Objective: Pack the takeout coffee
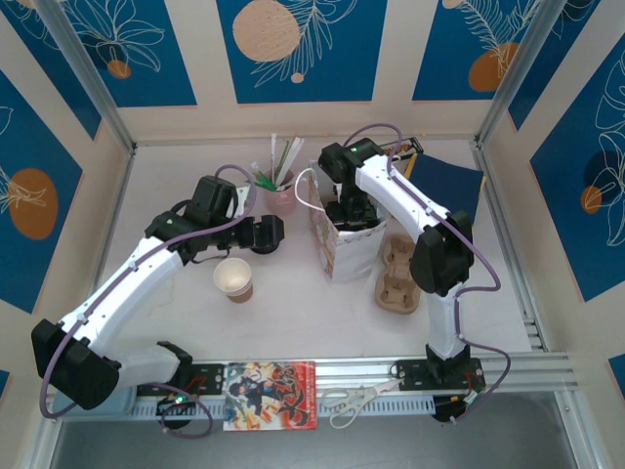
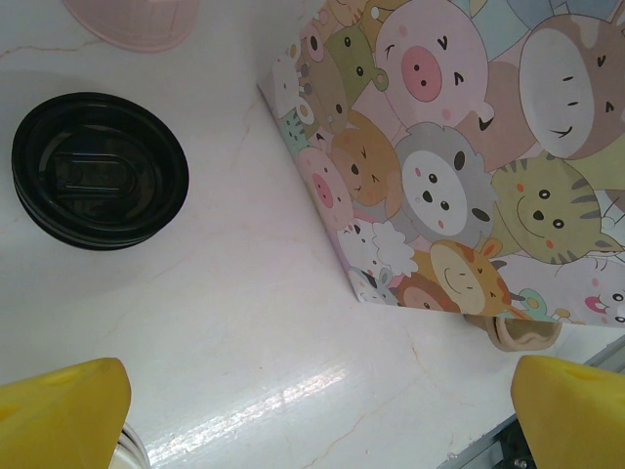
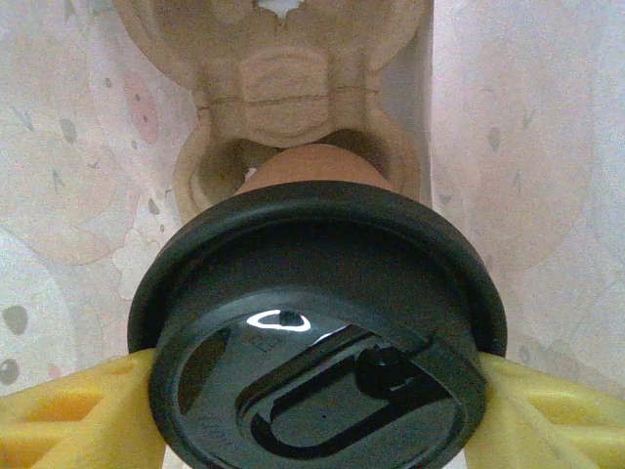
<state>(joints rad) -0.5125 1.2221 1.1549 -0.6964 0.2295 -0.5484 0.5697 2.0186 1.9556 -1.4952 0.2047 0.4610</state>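
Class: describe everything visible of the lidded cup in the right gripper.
The lidded cup is upright, seen from above. Its glossy black, plastic-looking lid has a raised rim, an oval recess and a small plug; a sliver of brown body shows beyond. The right gripper clamps the lid's edge between yellow fingers. It is over a socket of a pulp carrier inside a bag; contact there is unclear.

Kraft-brown round paper cups: a stack of open cups (image 1: 234,280) left of centre in the top view, and a lidded cup (image 3: 311,163) mid-frame at the right wrist. Two black round plastic lids: a fitted lid (image 3: 322,332) on that cup, and a loose lid (image 2: 100,171) at the upper left of the left wrist frame. Two brown moulded-pulp carriers — a table carrier (image 1: 398,277) and a bagged carrier (image 3: 283,88). One each: cartoon-animal paper bag (image 1: 344,256), pink straw cup (image 1: 281,195), white-handled scissors (image 1: 356,399), comic magazine (image 1: 270,394), dark blue folder (image 1: 444,181).
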